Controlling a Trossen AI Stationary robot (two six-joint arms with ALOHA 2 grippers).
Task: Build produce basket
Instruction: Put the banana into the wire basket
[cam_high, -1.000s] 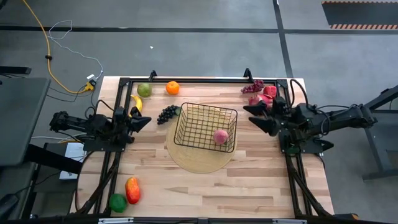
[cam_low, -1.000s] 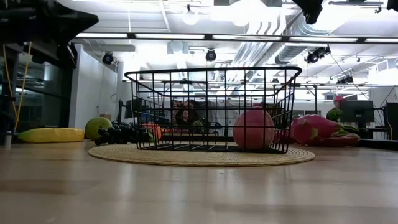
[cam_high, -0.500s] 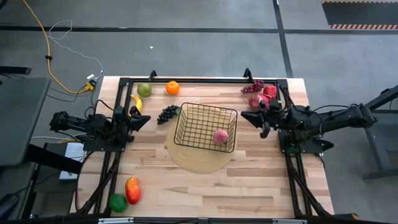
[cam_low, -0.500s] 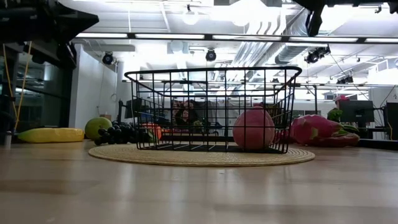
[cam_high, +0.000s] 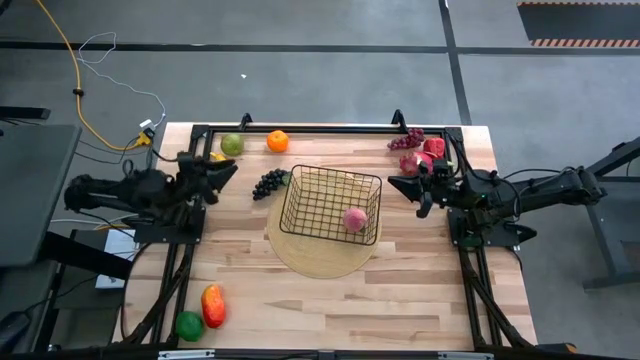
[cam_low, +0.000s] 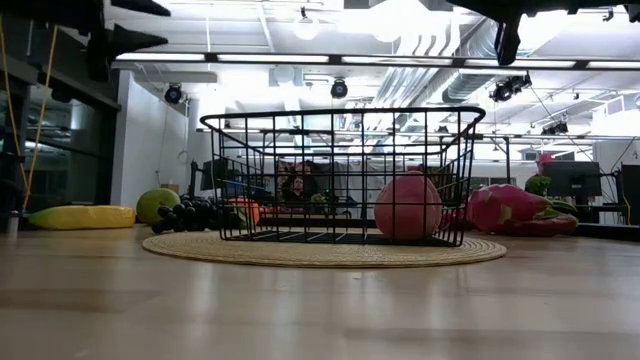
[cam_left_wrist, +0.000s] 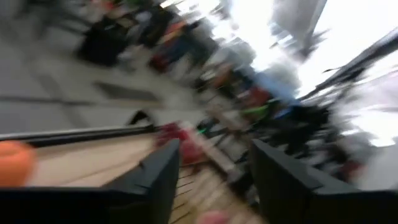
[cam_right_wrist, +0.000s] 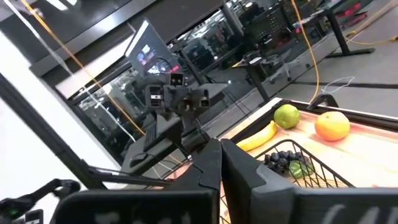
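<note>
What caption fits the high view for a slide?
Peach sits alone in the basket; both grippers, left and right, flank it empty.

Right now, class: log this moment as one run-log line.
basket: on round mat, holds one peach | left tool: open, over banana | right tool: shut, empty, beside basket | other fruit on table

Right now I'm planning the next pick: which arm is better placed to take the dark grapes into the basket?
Left, probably. The left gripper sits open close beside the dark grapes, on the basket's left. The right gripper is shut across the basket, near the dragon fruit.
</note>
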